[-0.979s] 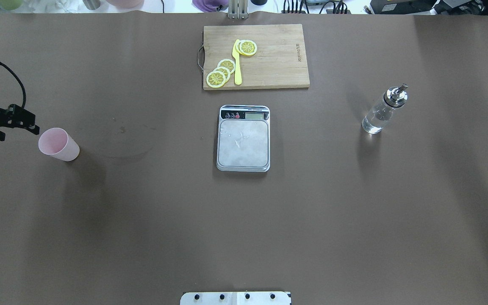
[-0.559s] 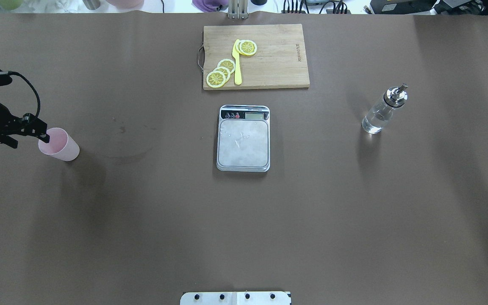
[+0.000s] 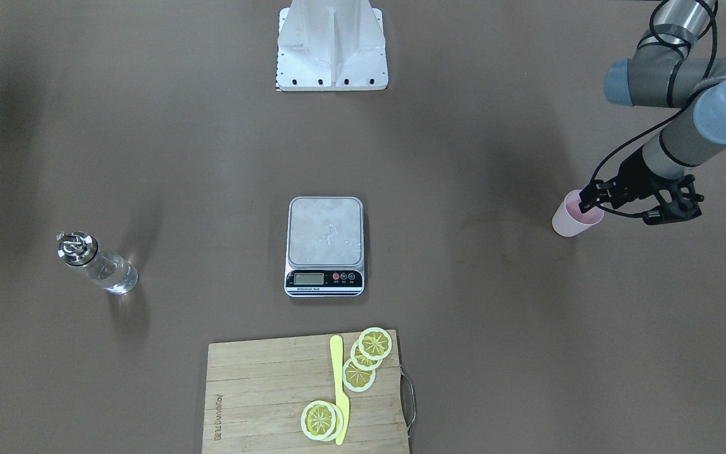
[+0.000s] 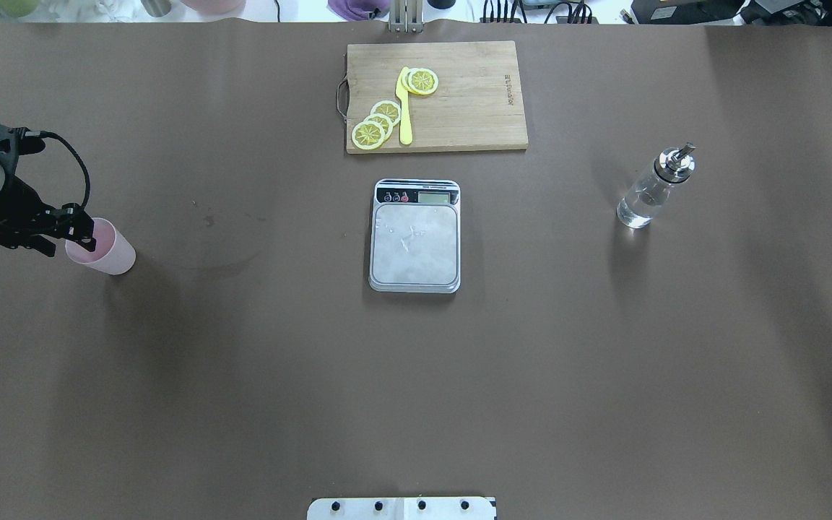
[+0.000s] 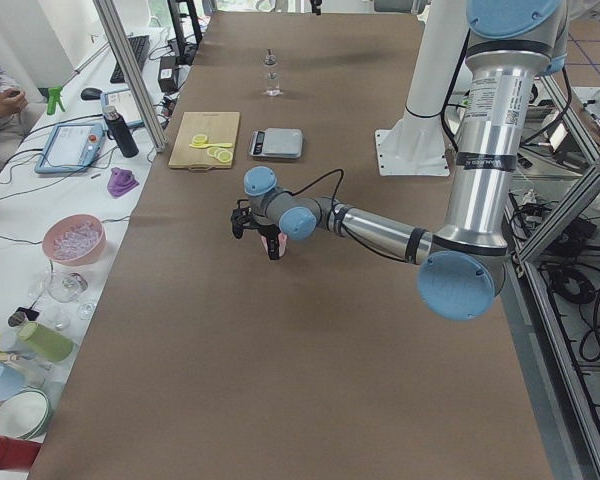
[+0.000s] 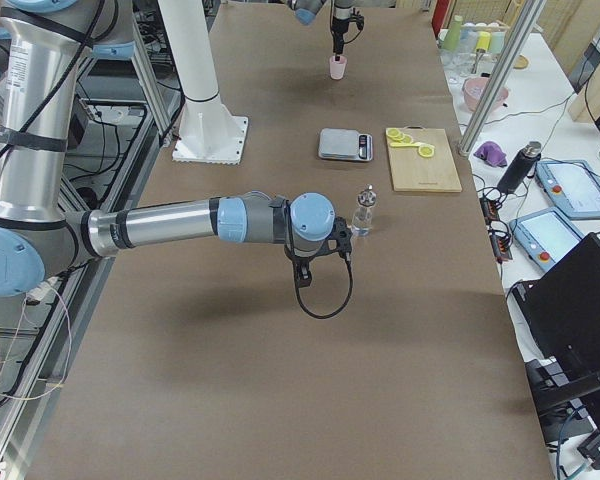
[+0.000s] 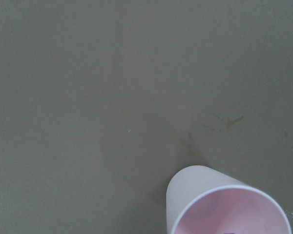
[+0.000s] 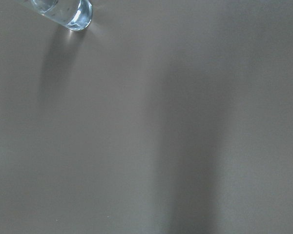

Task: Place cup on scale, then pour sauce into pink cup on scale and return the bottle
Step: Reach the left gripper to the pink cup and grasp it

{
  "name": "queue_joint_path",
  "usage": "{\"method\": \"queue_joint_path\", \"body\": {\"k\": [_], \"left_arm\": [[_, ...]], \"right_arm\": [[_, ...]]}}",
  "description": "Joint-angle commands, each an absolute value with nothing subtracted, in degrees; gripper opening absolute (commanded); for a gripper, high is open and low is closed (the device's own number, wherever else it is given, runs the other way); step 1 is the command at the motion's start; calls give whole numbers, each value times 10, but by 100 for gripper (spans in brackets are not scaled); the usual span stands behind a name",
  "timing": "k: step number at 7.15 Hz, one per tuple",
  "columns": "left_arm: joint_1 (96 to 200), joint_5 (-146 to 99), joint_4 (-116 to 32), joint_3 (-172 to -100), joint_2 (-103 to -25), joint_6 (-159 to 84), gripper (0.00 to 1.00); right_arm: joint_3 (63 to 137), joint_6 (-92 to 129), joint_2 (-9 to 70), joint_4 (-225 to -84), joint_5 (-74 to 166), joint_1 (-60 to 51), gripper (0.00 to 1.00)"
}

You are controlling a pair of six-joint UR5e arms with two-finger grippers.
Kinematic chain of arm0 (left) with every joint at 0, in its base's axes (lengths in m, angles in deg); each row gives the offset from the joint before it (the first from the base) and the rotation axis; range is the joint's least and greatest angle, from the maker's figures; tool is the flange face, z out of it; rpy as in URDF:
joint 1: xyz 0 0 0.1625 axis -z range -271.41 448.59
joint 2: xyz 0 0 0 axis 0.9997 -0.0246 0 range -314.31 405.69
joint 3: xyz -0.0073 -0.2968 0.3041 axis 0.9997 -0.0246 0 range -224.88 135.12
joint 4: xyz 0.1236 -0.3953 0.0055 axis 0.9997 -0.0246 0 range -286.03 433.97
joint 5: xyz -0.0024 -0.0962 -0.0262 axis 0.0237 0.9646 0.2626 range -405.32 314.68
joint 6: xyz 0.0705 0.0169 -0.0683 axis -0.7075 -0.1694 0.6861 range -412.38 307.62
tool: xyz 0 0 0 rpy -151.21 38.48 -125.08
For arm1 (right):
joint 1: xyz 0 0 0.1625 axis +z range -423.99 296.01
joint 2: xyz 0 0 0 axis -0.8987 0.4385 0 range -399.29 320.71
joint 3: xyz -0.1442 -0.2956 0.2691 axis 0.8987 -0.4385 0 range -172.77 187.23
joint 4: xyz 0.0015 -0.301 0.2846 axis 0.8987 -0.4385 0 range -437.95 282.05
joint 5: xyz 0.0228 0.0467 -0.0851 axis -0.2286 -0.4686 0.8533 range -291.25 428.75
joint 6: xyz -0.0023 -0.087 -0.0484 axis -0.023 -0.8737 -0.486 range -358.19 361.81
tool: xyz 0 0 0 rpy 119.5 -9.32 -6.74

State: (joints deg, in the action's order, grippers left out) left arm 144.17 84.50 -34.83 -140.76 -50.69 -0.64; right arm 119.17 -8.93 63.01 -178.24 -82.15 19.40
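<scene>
The pale pink cup [image 4: 111, 253] stands upright at the table's far left, well apart from the steel scale [image 4: 414, 244] at the centre. My left gripper [image 4: 69, 238] hangs open at the cup's rim, one fingertip over the cup's mouth and the other outside its left wall. The left wrist view shows the cup [image 7: 219, 204] at the bottom edge. The clear bottle [image 4: 646, 196], with clear sauce inside and a silver pourer cap, stands at the right. My right gripper [image 6: 320, 262] shows in the exterior right view, near the bottle [image 6: 362, 212]; I cannot tell whether it is open or shut.
A wooden cutting board [image 4: 474, 94] with lemon slices [image 4: 380, 123] and a yellow knife [image 4: 405, 108] lies behind the scale. The robot's white base plate [image 3: 331, 47] sits at the near edge. Brown table surface lies between cup, scale and bottle.
My left gripper has moved mainly downward at the cup's rim. Cup, scale and bottle have not moved.
</scene>
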Motion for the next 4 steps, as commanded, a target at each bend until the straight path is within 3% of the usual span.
{"method": "queue_joint_path", "body": {"k": [1,4], "left_arm": [[1436,844,-352,-1407,-516,-10,0],[1421,843,-361,-1411,-621,74,0]], "right_arm": [[1191,-90,630,-1782,-822,192,100],[1191,-90,630,-1760,-820,188,100]]}}
